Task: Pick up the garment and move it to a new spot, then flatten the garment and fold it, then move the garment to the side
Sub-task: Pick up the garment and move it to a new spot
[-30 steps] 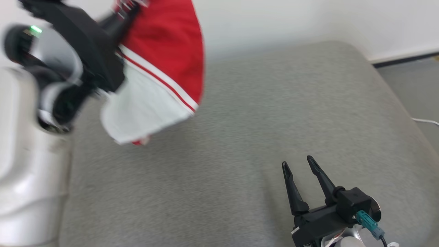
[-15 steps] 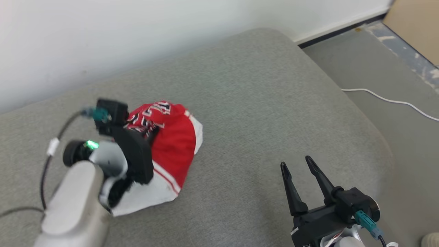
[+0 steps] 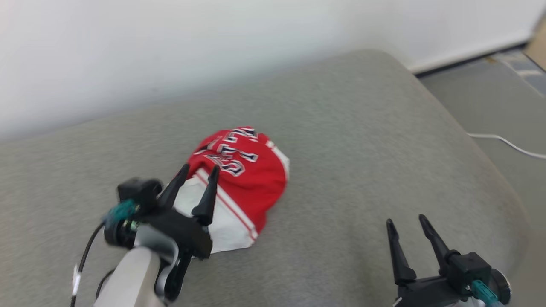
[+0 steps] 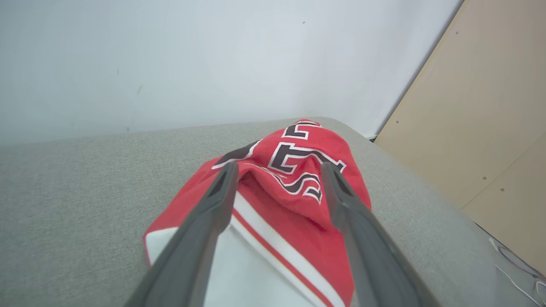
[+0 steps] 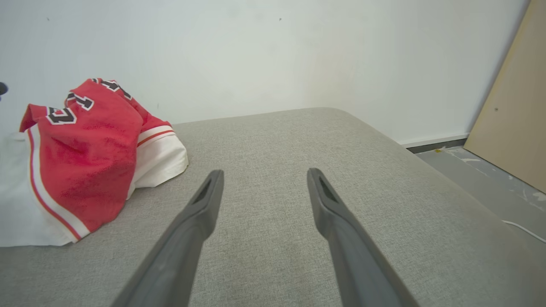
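Between the wide-spread fingers of the left gripper rises a ridge of the garment, flanked but not pinched; it is red with black-and-white lettering and a white panel, lying crumpled on the grey cushion, left of its middle. Well apart to the right, the right gripper hovers over bare cushion, fingers wide and empty; a white cable lies on the floor beyond

On the grey fabric cushion lies a crumpled garment — red and white — left of its middle.
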{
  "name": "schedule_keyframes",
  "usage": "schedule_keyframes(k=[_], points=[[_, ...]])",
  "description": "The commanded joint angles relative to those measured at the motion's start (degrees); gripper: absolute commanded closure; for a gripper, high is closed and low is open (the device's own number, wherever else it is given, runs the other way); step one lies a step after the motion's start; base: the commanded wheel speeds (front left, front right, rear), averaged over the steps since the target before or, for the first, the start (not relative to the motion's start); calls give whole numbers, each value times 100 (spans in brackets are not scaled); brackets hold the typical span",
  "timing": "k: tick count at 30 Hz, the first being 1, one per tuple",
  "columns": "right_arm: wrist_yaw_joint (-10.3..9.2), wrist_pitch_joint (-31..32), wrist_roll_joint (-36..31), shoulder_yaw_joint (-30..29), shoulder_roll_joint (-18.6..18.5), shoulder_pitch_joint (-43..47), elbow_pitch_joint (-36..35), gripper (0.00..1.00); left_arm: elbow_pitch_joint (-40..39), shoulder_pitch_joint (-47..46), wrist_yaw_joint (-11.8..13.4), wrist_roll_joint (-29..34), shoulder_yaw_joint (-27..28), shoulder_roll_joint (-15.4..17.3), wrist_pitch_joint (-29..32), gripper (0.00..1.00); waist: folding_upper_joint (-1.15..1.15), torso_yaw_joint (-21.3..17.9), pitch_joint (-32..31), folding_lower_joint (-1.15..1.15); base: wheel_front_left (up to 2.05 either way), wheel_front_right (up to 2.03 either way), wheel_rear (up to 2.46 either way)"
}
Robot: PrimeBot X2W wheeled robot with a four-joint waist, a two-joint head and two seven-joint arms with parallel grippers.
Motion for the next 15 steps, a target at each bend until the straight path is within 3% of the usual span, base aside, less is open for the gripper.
schedule_keyframes(k=[1,7,15], points=[[-14,33,-92,-84,-11,106,-71,0,-26,217,30,-99,59,1,-169,0,0,724,-470,0,0,0,0],[-14,164,-187,-419,-10,273,-325,0,-385,845,252,-44,336,92,-636,0,0,1228,-651,0,0,0,0],[-14,232,-362,-509,-13,233,-418,0,-1409,1923,573,151,962,246,-753,0,0,1561,-735,0,0,0,0]])
